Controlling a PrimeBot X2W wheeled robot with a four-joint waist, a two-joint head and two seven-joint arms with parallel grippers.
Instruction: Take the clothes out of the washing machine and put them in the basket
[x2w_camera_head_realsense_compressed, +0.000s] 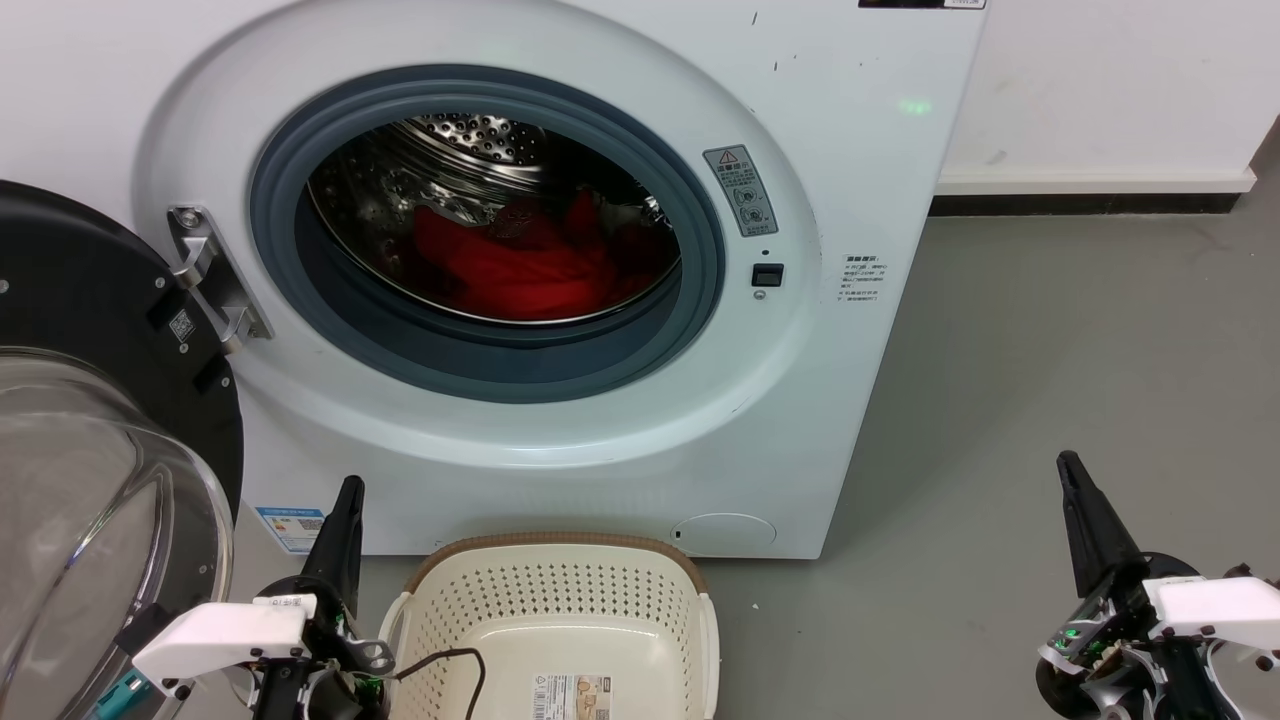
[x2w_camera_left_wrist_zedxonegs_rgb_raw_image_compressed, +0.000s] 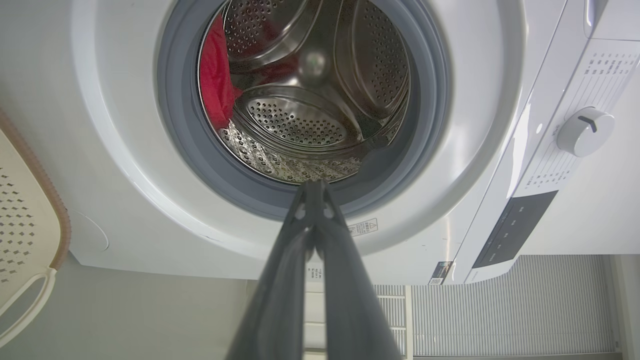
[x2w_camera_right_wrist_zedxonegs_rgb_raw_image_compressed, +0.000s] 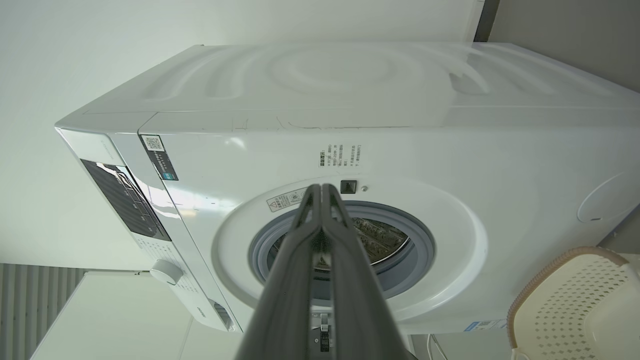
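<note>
Red clothes (x2w_camera_head_realsense_compressed: 520, 265) lie bunched in the steel drum of the white washing machine (x2w_camera_head_realsense_compressed: 850, 380), whose porthole stands open; a strip of the same red clothes (x2w_camera_left_wrist_zedxonegs_rgb_raw_image_compressed: 215, 82) shows at the drum's left in the left wrist view. The cream basket (x2w_camera_head_realsense_compressed: 560, 625) sits on the floor just in front of the machine, holding only its paper label. My left gripper (x2w_camera_head_realsense_compressed: 345, 495) is shut and empty, low beside the basket's left rim. My right gripper (x2w_camera_head_realsense_compressed: 1072, 468) is shut and empty, over the grey floor to the machine's right. Each wrist view shows its own fingers pressed together, pointing at the porthole.
The machine's black-framed glass door (x2w_camera_head_realsense_compressed: 90, 470) hangs open at the left, close to my left arm. A thin black cable (x2w_camera_head_realsense_compressed: 455, 660) loops over the basket's near left corner. Grey floor (x2w_camera_head_realsense_compressed: 1050, 340) stretches to the right, bounded by a white wall with a dark skirting.
</note>
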